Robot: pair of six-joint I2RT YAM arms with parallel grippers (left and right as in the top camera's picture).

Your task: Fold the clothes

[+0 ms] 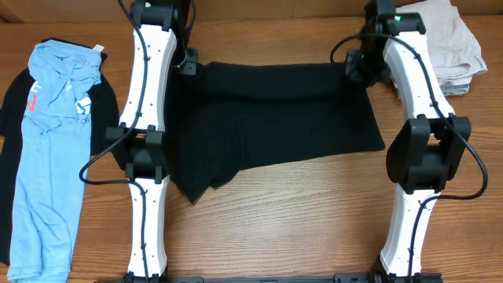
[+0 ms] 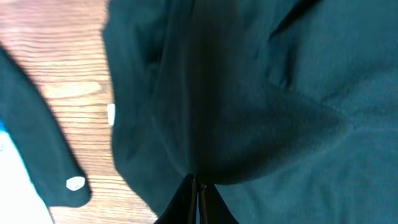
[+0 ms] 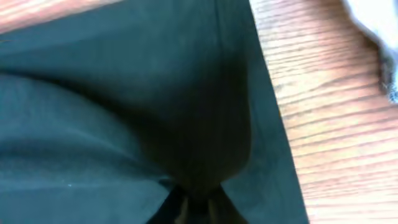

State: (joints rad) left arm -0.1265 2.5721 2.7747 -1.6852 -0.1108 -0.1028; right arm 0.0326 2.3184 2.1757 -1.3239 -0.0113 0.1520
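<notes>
A plain black T-shirt (image 1: 275,118) lies spread across the middle of the table, its far edge lifted between the two arms. My left gripper (image 1: 187,63) is shut on the shirt's far left edge; in the left wrist view the fingers (image 2: 198,186) pinch the black fabric (image 2: 261,99). My right gripper (image 1: 360,64) is shut on the far right edge; in the right wrist view the fingers (image 3: 196,202) pinch a bunched fold of the shirt (image 3: 124,93). A small white label (image 2: 111,114) shows by the shirt's edge.
A light blue printed tee (image 1: 51,149) lies over a black garment (image 1: 12,102) at the left edge. Beige garments (image 1: 448,43) are piled at the far right corner. Bare wood table (image 1: 299,220) lies in front of the shirt.
</notes>
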